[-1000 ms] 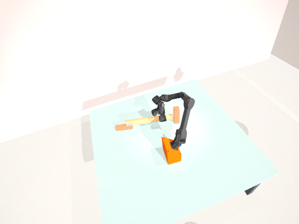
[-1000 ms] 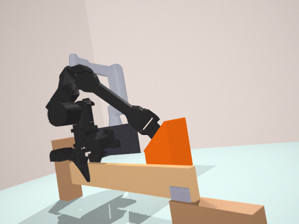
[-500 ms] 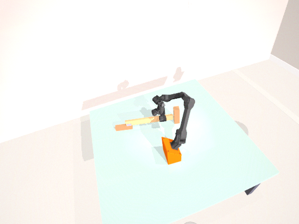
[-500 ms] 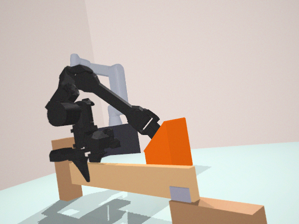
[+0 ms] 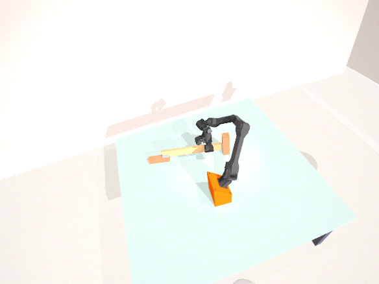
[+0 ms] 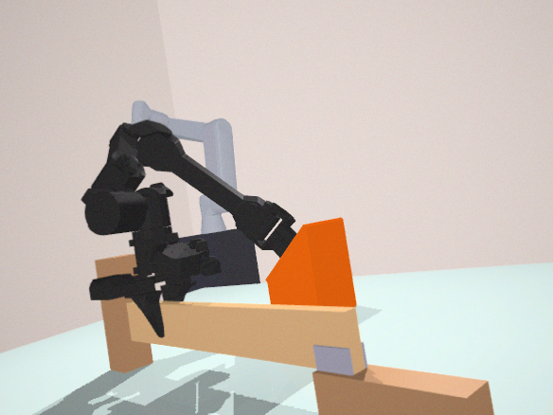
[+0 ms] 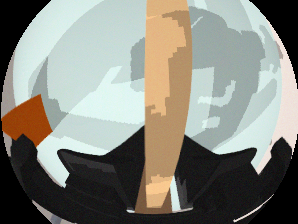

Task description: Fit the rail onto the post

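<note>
The arm (image 6: 208, 182) is arching over from its orange base (image 6: 314, 265), wrist pointing down, gripper (image 6: 153, 308) clenching the rail (image 6: 256, 332) right beside the post (image 6: 118, 322) at nine o'clock, far end sitting in the bracket (image 6: 333, 359).

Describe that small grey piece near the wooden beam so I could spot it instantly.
Find the long pale wooden beam the black claw grips. Follow it away from the claw to the low wooden block. There sits a small grey bracket, the only grey piece among the wood.

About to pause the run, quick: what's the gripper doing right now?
Gripper: closed on the rail, near its post-side end.
</note>
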`<state>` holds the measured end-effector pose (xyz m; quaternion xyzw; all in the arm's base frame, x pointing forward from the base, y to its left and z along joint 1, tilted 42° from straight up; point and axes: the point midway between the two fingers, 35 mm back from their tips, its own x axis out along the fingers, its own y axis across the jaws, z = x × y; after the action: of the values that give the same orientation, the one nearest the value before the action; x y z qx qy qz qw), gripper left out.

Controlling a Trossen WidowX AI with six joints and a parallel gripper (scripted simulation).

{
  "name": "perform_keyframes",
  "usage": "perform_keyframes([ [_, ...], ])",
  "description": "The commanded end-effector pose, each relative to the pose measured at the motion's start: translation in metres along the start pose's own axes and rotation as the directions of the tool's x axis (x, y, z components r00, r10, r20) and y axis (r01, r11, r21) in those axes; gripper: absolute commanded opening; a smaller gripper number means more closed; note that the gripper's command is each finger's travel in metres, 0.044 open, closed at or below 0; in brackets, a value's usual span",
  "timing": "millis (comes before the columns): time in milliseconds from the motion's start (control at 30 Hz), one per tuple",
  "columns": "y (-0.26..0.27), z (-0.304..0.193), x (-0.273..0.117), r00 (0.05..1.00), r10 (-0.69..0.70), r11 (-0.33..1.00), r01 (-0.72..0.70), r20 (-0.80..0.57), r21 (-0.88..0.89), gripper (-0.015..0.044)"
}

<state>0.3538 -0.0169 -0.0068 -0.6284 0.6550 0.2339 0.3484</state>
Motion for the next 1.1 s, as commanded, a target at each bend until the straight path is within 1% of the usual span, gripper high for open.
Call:
perform_keyframes([
  [0,-0.0003,-0.0035,0.0001,1.0,-0.001,1.0,0.001,-0.007,-0.002,0.0],
  [433,-0.0001,-0.0074,-0.0007,1.0,-0.001,1.0,0.001,-0.007,-0.002,0.0],
  [967,-0.0002,-0.0051,-0.0002,1.0,0.001,1.0,0.0,-0.003,0.002,0.042],
  [1000,-0.0002,-0.0051,-0.0002,1.0,0.001,1.0,0.0,-0.003,0.002,0.044],
  [1067,-0.0002,-0.0051,-0.0002,1.0,0.001,1.0,0.0,-0.003,0.002,0.044],
])
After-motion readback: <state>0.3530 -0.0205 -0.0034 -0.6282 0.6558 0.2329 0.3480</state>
